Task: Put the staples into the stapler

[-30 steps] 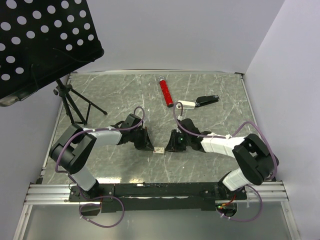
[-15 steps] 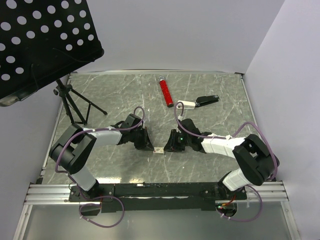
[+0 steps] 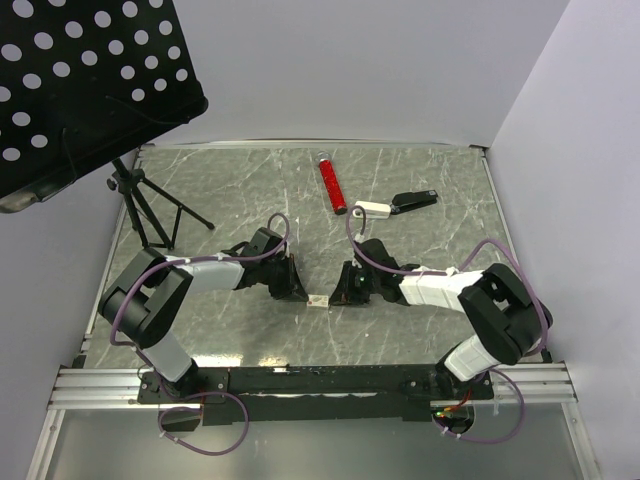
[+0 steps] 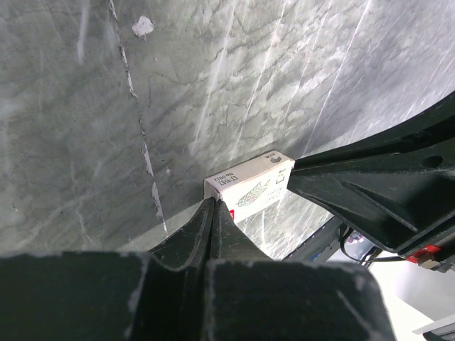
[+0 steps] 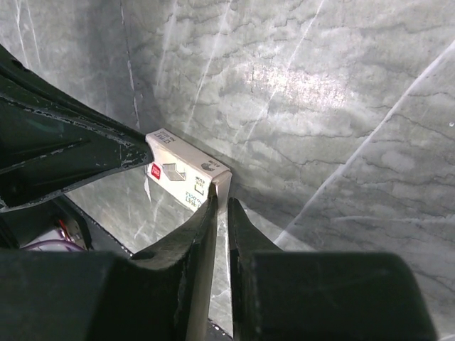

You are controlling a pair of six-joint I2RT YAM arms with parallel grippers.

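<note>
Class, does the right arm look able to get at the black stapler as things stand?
Likely yes: the stapler lies in the open on the table, beyond the right gripper, with nothing standing between them.

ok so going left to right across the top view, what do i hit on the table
tripod → left hand → small beige box → right hand → stapler
</note>
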